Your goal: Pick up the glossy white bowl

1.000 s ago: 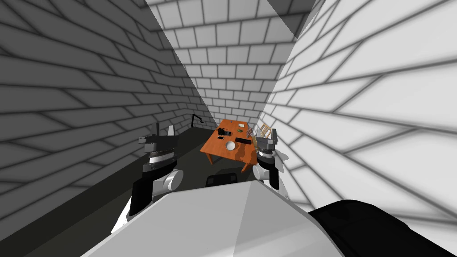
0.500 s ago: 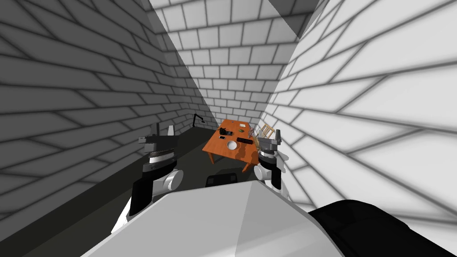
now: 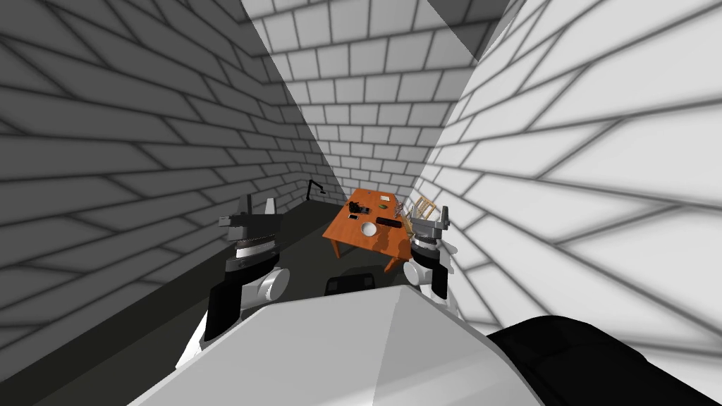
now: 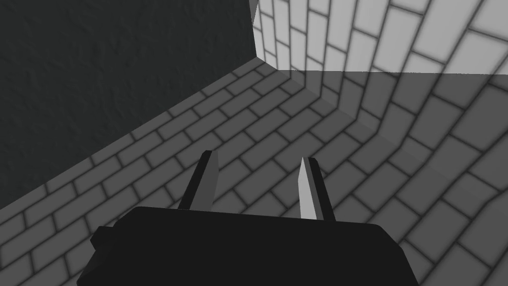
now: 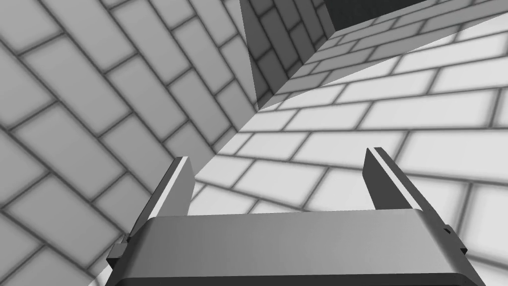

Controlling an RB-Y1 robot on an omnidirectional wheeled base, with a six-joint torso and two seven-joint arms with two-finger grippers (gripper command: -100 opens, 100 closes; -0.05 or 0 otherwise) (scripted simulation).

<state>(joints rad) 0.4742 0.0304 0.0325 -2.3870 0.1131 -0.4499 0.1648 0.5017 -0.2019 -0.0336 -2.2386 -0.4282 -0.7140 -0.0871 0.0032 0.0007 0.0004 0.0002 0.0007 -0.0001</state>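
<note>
White arms (image 3: 270, 284), dark joints (image 3: 224, 310) — grey blade fingers (image 4: 306, 191).

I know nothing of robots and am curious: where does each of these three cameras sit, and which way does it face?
Head view: on the head, facing down and forward to a far table with the bowl; both arms and jaws show.
Left wrist view: on the left hand, facing a wall along its open jaws.
Right wrist view: on the right hand, facing a wall along its open jaws.
Shared: both wrist views' jaws also appear in the head view.
</note>
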